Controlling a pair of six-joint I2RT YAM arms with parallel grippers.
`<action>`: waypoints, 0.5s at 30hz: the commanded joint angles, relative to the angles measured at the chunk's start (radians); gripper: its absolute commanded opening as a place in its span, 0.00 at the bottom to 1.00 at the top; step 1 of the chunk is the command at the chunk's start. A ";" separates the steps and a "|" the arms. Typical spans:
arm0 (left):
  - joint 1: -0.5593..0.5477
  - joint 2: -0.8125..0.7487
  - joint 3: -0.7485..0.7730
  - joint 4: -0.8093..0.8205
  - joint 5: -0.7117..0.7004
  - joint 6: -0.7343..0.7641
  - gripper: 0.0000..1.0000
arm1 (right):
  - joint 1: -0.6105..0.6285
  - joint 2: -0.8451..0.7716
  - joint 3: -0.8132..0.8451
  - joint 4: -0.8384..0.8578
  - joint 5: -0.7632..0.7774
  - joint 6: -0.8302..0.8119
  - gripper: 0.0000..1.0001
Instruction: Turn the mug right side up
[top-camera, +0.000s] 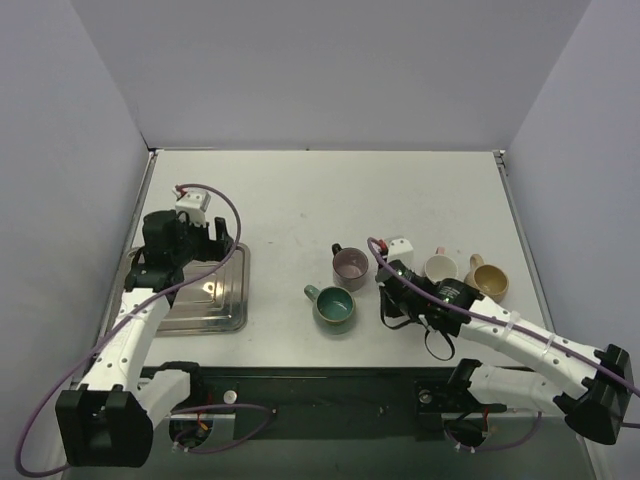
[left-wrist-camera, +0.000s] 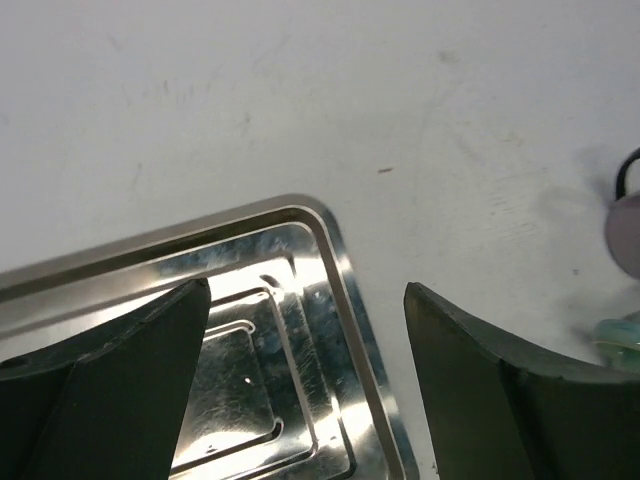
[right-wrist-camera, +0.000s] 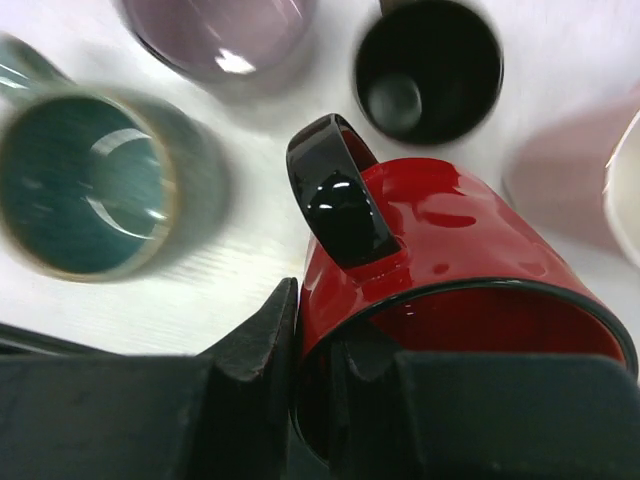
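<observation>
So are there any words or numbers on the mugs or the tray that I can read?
None can be read.
No word, number or logo shows on the red mug, the green mug, the purple mug or the metal tray.
The green and purple mugs are blurred in the right wrist view, so small print there could be missed.

- No text, label, brand, number or sign can be read in any view.
</observation>
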 joint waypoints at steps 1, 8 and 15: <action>0.100 -0.030 -0.124 0.236 -0.033 -0.045 0.89 | -0.026 -0.010 -0.134 0.067 -0.057 0.085 0.00; 0.127 -0.033 -0.275 0.444 -0.062 -0.050 0.90 | -0.031 0.108 -0.178 0.146 -0.105 0.101 0.00; 0.128 -0.077 -0.356 0.532 -0.086 -0.133 0.91 | -0.054 0.105 -0.157 0.126 -0.130 0.085 0.40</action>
